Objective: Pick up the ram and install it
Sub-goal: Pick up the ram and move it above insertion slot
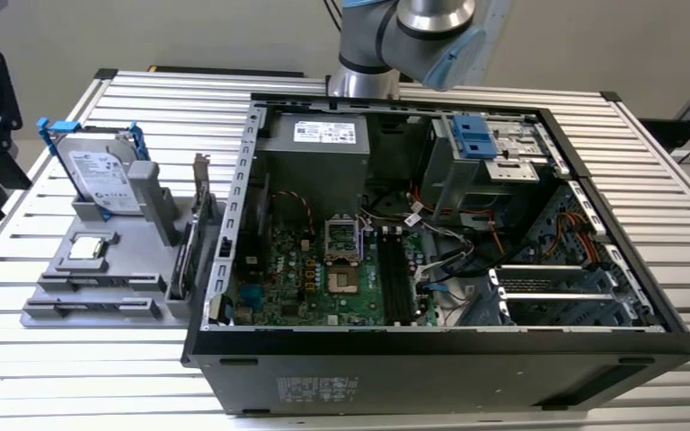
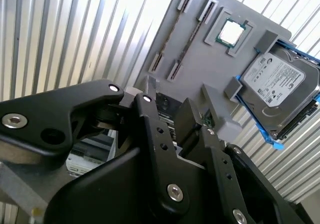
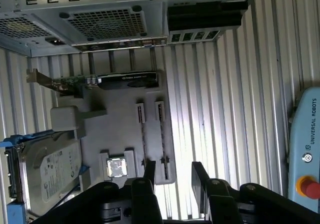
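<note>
The ram (image 3: 161,136) lies on edge as a thin dark strip between two end clips on the grey parts tray (image 3: 120,114). It sits in the groove farther from the processor chip, and it is the same strip (image 2: 172,32) in the second wrist view. My gripper (image 3: 175,176) is open, its black fingers apart with nothing between them, well short of the tray. In the second wrist view the gripper (image 2: 167,109) covers part of the tray. In the exterior view the tray (image 1: 118,269) sits left of the open computer case (image 1: 441,359), whose long black memory slots (image 1: 393,278) run along the motherboard.
The tray also holds a hard drive (image 1: 100,175) in a blue frame, a processor chip (image 1: 87,251) and an upright expansion card (image 1: 201,224). My arm (image 1: 411,36) stands behind the case. Cables (image 1: 441,242) lie beside the memory slots. Everything rests on a ribbed metal table (image 1: 82,377).
</note>
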`<state>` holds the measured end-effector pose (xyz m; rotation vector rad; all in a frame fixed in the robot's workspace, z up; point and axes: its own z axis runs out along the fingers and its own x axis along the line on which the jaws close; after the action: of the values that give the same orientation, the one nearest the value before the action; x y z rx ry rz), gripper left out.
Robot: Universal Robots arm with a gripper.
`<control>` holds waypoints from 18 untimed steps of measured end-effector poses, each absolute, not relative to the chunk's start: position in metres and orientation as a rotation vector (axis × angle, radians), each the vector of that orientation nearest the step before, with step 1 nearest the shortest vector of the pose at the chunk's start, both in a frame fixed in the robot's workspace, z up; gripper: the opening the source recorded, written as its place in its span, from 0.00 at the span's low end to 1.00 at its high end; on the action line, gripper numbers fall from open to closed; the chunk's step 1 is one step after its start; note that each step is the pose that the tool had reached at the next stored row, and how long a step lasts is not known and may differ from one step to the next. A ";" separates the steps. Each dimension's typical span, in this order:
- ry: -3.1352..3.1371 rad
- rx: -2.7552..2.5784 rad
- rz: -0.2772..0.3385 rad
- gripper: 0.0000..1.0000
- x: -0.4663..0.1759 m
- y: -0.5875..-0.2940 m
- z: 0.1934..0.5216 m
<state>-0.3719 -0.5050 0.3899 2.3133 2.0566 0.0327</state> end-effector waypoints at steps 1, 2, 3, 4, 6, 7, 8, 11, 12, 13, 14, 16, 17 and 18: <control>2.057 2.313 0.033 1.00 -0.372 -0.505 0.389; 2.057 2.313 0.033 1.00 -0.372 -0.505 0.388; 2.057 2.313 0.033 1.00 -0.372 -0.505 0.388; 2.057 2.313 0.033 1.00 -0.372 -0.505 0.387; 2.057 2.313 0.033 1.00 -0.372 -0.505 0.385; 2.057 2.313 0.033 1.00 -0.372 -0.505 0.385; 2.057 2.313 0.033 1.00 -0.372 -0.505 0.384; 2.057 2.313 0.033 1.00 -0.372 -0.505 0.382; 2.057 2.313 0.033 1.00 -0.372 -0.505 0.381; 2.057 2.313 0.033 1.00 -0.372 -0.505 0.380; 2.057 2.313 0.033 1.00 -0.372 -0.505 0.380; 2.057 2.313 0.033 1.00 -0.372 -0.505 0.378; 2.057 2.313 0.033 1.00 -0.372 -0.505 0.378; 2.057 2.313 0.033 1.00 -0.372 -0.505 0.377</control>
<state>-0.3719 -0.5051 0.3770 2.3133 2.0567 0.0329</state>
